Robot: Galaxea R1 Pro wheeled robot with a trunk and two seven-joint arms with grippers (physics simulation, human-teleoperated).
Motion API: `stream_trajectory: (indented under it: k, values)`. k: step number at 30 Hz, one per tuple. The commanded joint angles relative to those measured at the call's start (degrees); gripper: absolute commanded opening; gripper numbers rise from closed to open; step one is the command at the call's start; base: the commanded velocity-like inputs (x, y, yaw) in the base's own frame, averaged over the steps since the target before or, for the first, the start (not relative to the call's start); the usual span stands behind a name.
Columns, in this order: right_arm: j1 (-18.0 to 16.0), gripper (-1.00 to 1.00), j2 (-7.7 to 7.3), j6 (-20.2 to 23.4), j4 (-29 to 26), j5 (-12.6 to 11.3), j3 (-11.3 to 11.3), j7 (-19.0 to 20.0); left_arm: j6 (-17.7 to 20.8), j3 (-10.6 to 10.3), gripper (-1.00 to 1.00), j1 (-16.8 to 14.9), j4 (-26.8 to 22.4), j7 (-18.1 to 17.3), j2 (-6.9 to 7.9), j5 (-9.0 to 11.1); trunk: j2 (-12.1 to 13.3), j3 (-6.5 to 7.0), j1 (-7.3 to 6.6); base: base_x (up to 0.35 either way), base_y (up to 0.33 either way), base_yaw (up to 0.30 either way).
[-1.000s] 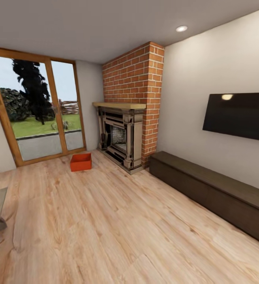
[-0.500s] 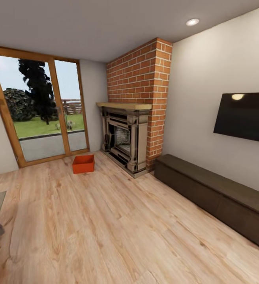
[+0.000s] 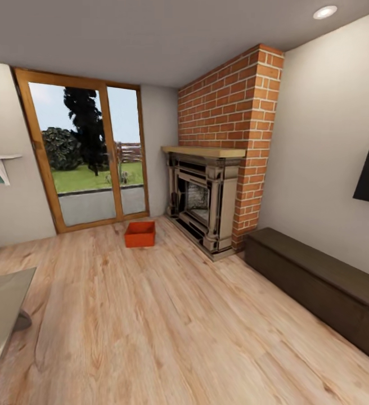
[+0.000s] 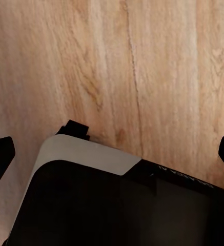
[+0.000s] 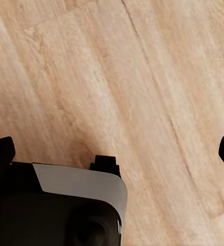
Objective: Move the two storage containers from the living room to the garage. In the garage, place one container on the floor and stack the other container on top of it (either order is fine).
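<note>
With both jaws spread wide and holding nothing, we see one storage container (image 3: 139,234) on the living room's plank floor (image 3: 167,326) by the fireplace (image 3: 202,203), nothing carried yet.

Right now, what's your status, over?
Both claws open, empty, over light wood-plank floor. One orange-red rectangular storage container ahead between glass door and brick fireplace. Path looks open.

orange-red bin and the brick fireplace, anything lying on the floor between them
Nothing: in the head view only bare light wood-plank floor separates the orange-red rectangular storage bin from the red-brick fireplace.
</note>
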Motion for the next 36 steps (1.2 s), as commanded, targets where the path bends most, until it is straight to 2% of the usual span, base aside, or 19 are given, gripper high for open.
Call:
stream_trajectory:
  k: [1,12,36]
  values:
    - [-0.06,1.0,0.03,-0.32,0.19,-0.56,0.51,0.16,-0.07,-0.49,1.0,-0.06,0.03,0.2,-0.03,0.42,-0.04,-0.07,0.04,0.325,0.0,0.267]
    - [-0.06,1.0,0.0,-0.34,0.18,-0.54,0.51,0.2,-0.02,-0.5,1.0,-0.05,0.03,0.19,-0.01,0.43,-0.04,-0.07,0.04,0.325,0.0,0.243]
    - [-0.06,1.0,0.02,-0.32,0.2,-0.53,0.52,0.28,0.0,-0.5,1.0,-0.05,0.03,0.2,0.03,0.42,-0.04,-0.07,0.04,0.325,0.0,0.007]
